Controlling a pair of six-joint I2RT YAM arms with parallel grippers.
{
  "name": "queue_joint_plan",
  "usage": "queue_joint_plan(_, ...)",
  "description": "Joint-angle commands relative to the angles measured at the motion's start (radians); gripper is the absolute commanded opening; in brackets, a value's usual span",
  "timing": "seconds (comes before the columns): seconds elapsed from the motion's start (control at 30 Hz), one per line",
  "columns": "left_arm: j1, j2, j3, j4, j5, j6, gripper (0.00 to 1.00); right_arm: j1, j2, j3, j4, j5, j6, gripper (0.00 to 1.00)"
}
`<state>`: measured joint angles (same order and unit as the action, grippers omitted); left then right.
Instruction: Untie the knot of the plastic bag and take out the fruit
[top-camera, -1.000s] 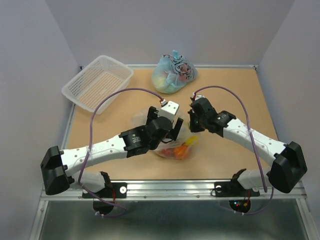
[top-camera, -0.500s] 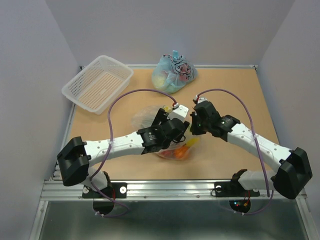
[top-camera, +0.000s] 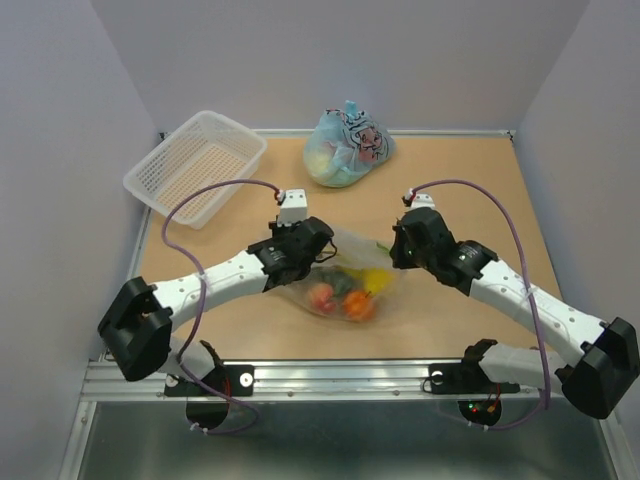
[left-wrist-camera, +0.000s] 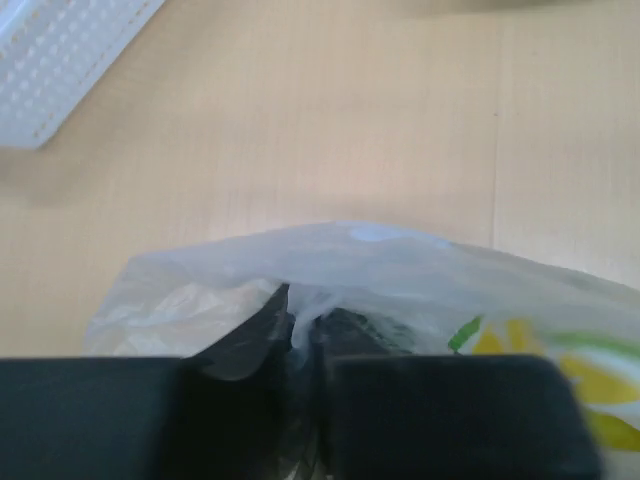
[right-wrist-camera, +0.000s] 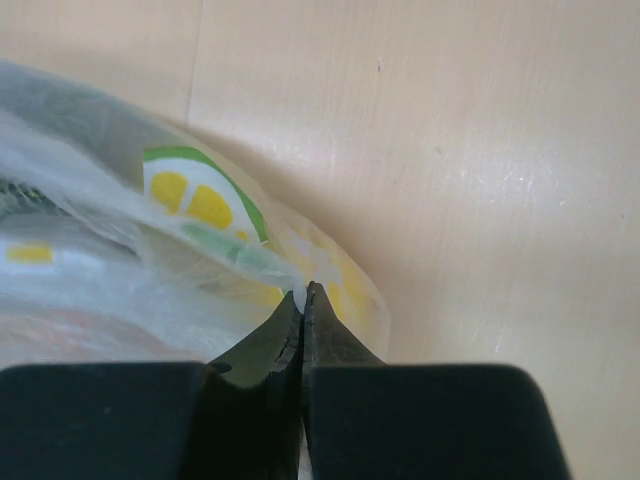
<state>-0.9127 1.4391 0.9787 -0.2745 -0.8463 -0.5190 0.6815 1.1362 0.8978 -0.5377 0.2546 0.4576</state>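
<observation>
The see-through plastic bag (top-camera: 352, 262) with yellow-green print lies mid-table, stretched between my two grippers. Inside it I see fruit (top-camera: 343, 293): a pink-orange piece, an orange one, a dark green one and a yellow one. My left gripper (top-camera: 314, 243) is shut on the bag's left edge; in the left wrist view its jaws pinch a fold of the plastic bag (left-wrist-camera: 380, 270). My right gripper (top-camera: 396, 256) is shut on the bag's right edge, and the right wrist view shows the film of the plastic bag (right-wrist-camera: 180, 260) caught at the fingertips. The knot is not visible.
A white mesh basket (top-camera: 196, 165) stands at the back left. A light-blue bag with black cartoon print (top-camera: 347, 147) sits at the back centre. Grey walls close in both sides and the back.
My left gripper has moved from over the bag to its left edge and closed on the plastic. The bag now lies spread wider. The right gripper shifted slightly right, still shut.
</observation>
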Motion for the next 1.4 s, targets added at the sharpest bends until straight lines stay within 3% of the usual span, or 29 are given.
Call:
queue_joint_plan(0.0,0.066,-0.147,-0.081,-0.034,-0.076,-0.130,0.00,-0.016,-0.047,-0.042,0.024,0.158,0.042,0.01)
queue_joint_plan(0.13,0.182,-0.290,-0.207,-0.029,-0.031,-0.211,0.00,-0.059,-0.088,-0.079,0.024,0.235,0.088,0.01)
queue_joint_plan(0.33,0.411,-0.485,-0.333,0.102,0.251,-0.147,0.00,-0.137,-0.105,-0.094,0.025,0.210,0.128,0.01)
queue_joint_plan(0.47,0.422,-0.534,-0.330,0.175,0.410,-0.110,0.00,-0.138,-0.108,-0.051,0.025,0.158,0.106,0.09)
queue_joint_plan(0.57,0.422,-0.568,-0.310,0.212,0.509,-0.090,0.00,-0.137,-0.113,0.041,0.019,0.013,-0.020,0.59)
queue_joint_plan(0.67,0.420,-0.588,-0.282,0.235,0.587,-0.044,0.00,-0.137,-0.113,0.182,-0.013,-0.116,-0.132,0.78)
queue_joint_plan(0.87,0.420,-0.600,-0.265,0.244,0.613,0.019,0.00,-0.111,0.009,0.505,-0.129,-0.336,-0.206,0.78)
queue_joint_plan(0.93,0.419,-0.605,-0.265,0.253,0.616,0.034,0.00,-0.053,0.045,0.585,-0.140,-0.338,-0.212,0.77)
queue_joint_plan(1.2,0.417,-0.585,-0.250,0.270,0.618,0.051,0.00,0.243,0.316,0.725,-0.142,-0.261,-0.266,0.71)
queue_joint_plan(1.37,0.416,-0.580,-0.253,0.311,0.627,0.050,0.00,0.271,0.421,0.655,-0.061,-0.193,-0.281,0.71)
